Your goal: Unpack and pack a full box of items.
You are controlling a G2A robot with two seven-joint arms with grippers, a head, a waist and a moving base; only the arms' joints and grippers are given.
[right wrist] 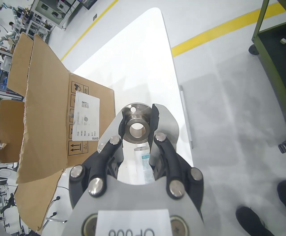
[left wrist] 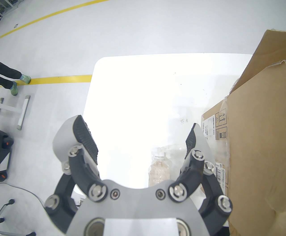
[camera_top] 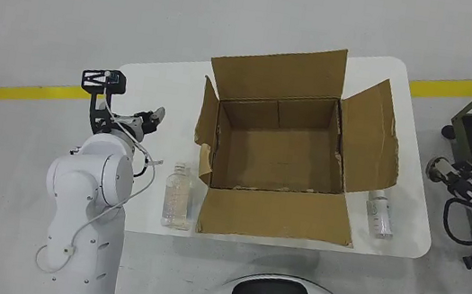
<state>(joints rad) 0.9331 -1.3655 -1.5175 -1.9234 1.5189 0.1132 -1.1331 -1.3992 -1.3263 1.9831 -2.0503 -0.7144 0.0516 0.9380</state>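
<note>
I'm gripping a steel ring [right wrist: 127, 131] in the right gripper [right wrist: 137, 128], pinched tight on its collar, right of the box [camera_top: 275, 157]; I'm judging it heavy, slick; left gripper [left wrist: 136, 125] gaping, empty, left of the box.

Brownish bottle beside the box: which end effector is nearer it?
Left. The left end effector hangs open close by the brownish bottle; the right end effector, gripping a metal ring, is on the far side of the cardboard box.
</note>
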